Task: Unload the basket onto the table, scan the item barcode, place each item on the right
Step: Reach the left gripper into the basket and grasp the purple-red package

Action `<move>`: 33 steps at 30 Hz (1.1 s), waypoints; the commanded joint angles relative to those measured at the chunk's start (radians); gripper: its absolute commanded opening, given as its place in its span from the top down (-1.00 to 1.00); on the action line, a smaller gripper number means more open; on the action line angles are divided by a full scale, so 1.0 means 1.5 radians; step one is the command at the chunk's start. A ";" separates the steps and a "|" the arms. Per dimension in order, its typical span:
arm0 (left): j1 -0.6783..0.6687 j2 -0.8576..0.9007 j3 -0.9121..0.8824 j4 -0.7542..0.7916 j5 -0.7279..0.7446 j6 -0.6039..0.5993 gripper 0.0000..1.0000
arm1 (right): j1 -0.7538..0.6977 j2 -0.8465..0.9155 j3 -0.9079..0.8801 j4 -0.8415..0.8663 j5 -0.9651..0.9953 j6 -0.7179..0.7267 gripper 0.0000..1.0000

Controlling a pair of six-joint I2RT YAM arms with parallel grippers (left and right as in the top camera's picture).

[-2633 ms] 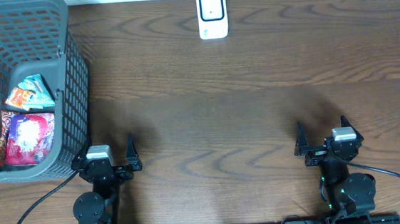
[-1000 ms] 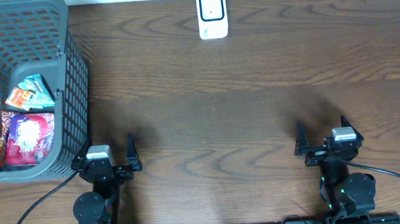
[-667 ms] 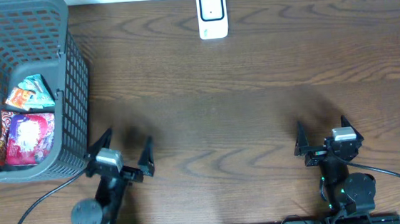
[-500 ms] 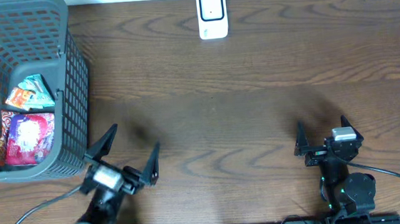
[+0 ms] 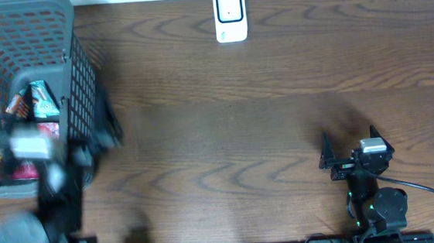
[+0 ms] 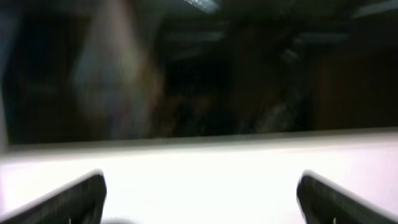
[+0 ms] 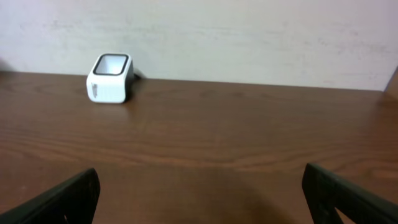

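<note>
"What moved?"

"Only the left arm (image 5: 38,163). It sat in front of the basket (image 5: 7,14), by its near right corner. Now it has swung up over that corner, a blur across the mesh wall."

"And the snack packets (image 5: 41,100) inside?"

"Partly covered by the arm now. The view from the left gripper (image 6: 202,186) has turned into a dark smear, too blurred to read."

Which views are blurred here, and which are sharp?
Overhead: the left arm is a smeared blur by the basket; the scanner and right tool are crisp. Left wrist: everything is blurred, only the dark fingertips at the bottom corners are recognisable. Right wrist: sharp, the scanner clear on the table.
</note>
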 commanded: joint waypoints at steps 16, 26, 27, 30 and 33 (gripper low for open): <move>0.160 0.569 0.645 -0.592 -0.173 -0.127 -0.96 | 0.001 -0.002 -0.002 -0.001 -0.001 -0.005 -0.99; 0.309 0.628 0.639 -0.724 -0.093 -0.396 -0.96 | 0.001 -0.002 -0.002 -0.001 -0.001 -0.005 -0.99; 0.313 0.635 0.635 -0.737 -0.103 -0.381 -0.96 | 0.001 -0.002 -0.002 -0.001 -0.001 -0.005 -0.99; 0.318 0.665 0.629 -0.784 -0.136 -0.371 -0.96 | 0.001 -0.002 -0.002 -0.001 -0.001 -0.005 -0.99; 0.318 0.703 0.629 -0.827 -0.178 -0.375 -0.95 | 0.001 -0.002 -0.002 -0.001 -0.001 -0.005 -0.99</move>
